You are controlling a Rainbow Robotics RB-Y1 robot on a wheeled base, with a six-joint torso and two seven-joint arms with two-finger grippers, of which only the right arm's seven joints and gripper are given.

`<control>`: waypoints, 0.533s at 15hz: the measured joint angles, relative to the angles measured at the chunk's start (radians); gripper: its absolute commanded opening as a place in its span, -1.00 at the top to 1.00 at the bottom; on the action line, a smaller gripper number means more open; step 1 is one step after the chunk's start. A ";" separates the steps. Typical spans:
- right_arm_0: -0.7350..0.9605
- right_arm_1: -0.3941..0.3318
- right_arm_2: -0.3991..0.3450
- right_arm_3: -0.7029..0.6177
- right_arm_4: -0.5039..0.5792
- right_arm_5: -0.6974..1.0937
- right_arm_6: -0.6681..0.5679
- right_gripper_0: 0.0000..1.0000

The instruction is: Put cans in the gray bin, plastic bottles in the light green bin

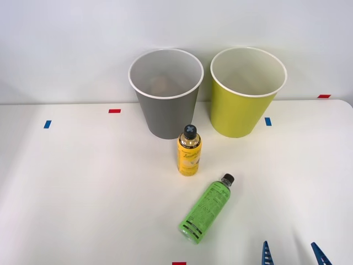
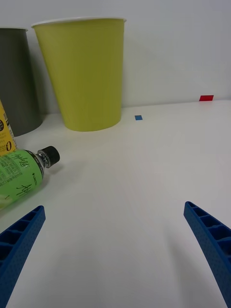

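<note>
The gray bin (image 1: 166, 93) stands at the back of the white table, with the light green bin (image 1: 247, 91) to its right. A stout yellow plastic bottle (image 1: 189, 150) with a black cap stands upright just in front of the gray bin. A slim green plastic bottle (image 1: 207, 208) lies on its side nearer me, cap pointing toward the bins. My right gripper (image 1: 292, 255) is open at the front right edge, to the right of the green bottle, holding nothing. In the wrist view the green bottle (image 2: 21, 175), the yellow bottle (image 2: 5, 130), the light green bin (image 2: 83, 72) and the gray bin (image 2: 15, 79) lie beyond the blue fingers (image 2: 19, 243).
Small red and blue tape marks (image 1: 114, 111) dot the table near the bins and the front edge. A pale wall rises behind the bins. Open tabletop stretches left of the bottles and right of the light green bin.
</note>
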 measured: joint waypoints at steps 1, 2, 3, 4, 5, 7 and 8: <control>0.000 0.000 0.000 0.000 0.000 0.000 0.000 -1.00; 0.000 0.000 0.000 0.000 0.000 0.000 0.000 -1.00; 0.000 0.000 0.000 0.000 0.000 0.000 0.000 -1.00; 0.000 0.000 0.000 0.000 0.000 0.000 0.000 -1.00; 0.000 0.000 0.000 0.000 0.000 0.000 0.000 -1.00; 0.000 0.000 0.000 0.000 0.000 0.000 0.000 -1.00; 0.000 0.000 0.000 0.000 0.000 0.000 0.000 -1.00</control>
